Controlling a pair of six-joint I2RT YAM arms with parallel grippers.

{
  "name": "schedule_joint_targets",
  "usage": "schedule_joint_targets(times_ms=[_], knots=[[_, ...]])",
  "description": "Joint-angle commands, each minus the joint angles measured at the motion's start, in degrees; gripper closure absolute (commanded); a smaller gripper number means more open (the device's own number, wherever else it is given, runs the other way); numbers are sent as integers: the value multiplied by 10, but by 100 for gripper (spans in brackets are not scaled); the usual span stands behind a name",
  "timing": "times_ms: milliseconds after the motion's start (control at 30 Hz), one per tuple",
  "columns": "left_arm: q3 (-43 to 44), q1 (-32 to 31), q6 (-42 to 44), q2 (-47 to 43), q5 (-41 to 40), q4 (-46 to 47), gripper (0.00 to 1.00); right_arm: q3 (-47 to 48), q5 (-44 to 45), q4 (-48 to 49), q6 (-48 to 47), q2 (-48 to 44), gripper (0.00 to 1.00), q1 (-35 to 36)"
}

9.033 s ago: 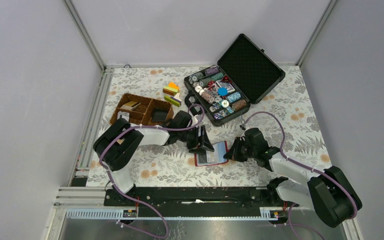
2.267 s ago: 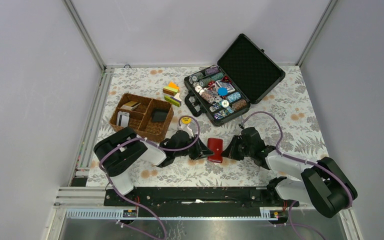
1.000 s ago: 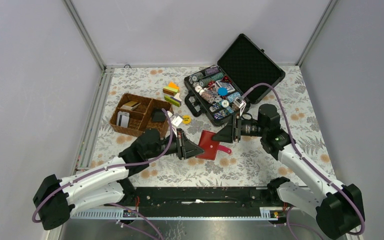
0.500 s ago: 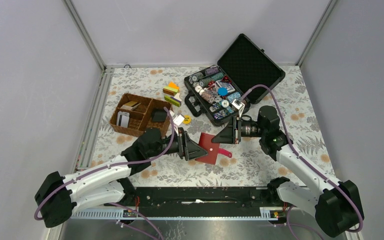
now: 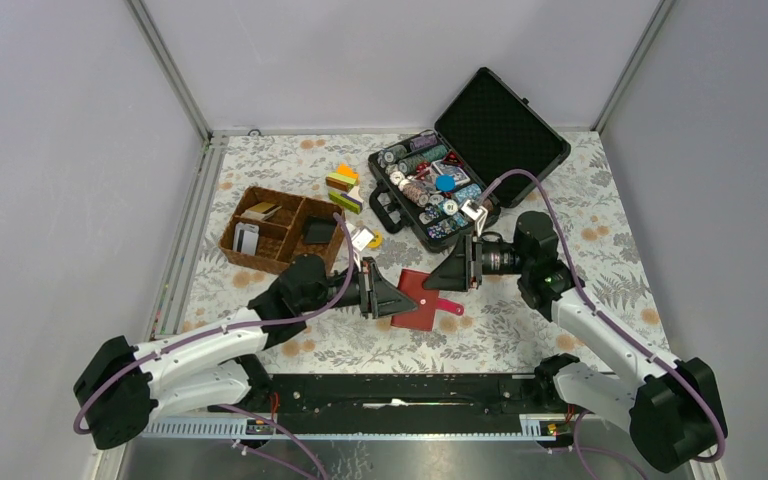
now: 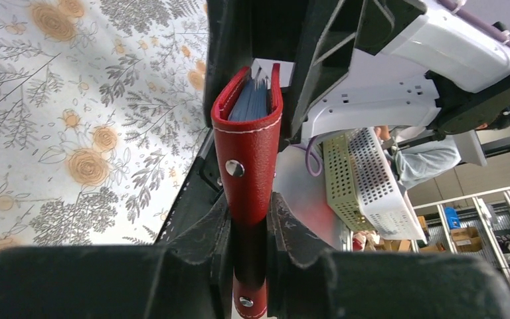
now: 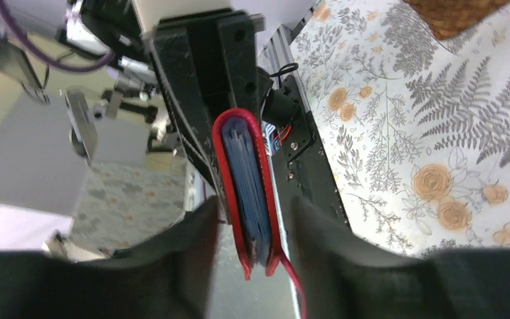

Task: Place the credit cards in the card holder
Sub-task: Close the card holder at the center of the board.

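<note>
The card holder [image 5: 422, 305], a red wallet, hangs folded shut above the table between both arms. My left gripper [image 5: 398, 297] is shut on its spine end; in the left wrist view the black fingers [image 6: 216, 226] press both red sides of the card holder [image 6: 249, 146]. My right gripper [image 5: 442, 274] is open around the wallet's open edge [image 7: 249, 173], with a gap on each side of it [image 7: 254, 212]. Blue inner pockets show between the red covers. Flat cards lie in the basket: a whitish one [image 5: 246, 238], a tan one [image 5: 262, 210] and a dark one [image 5: 318, 231].
A brown wicker basket [image 5: 278, 252] stands at the left behind my left arm. An open black case [image 5: 505, 130] full of poker chips [image 5: 430, 190] stands at the back right. Coloured blocks [image 5: 343, 187] lie between them on the flowered cloth.
The wallet has been lifted between the two grippers. My left arm has risen with the wallet, and my right gripper's fingers now stand off its sides.
</note>
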Motion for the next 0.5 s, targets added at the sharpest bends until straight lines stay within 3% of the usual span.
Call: schedule_joint_targets(times_ms=[0,67,167,300,467], knots=[[16,3,36,-31,-32,-11,100,37,71,-126,-85,-14,38,3],[35,12,61,-51,-50,-66,100,45,123,-177,-119,-24,24,2],[94,34,121,-69,-87,-205,100,41,195,-209,-137,-44,16,2],[180,127,191,-57,-61,-367,100,19,267,-203,-126,-62,14,2],[248,234,253,-30,3,-438,100,-20,286,-83,-51,-50,15,6]])
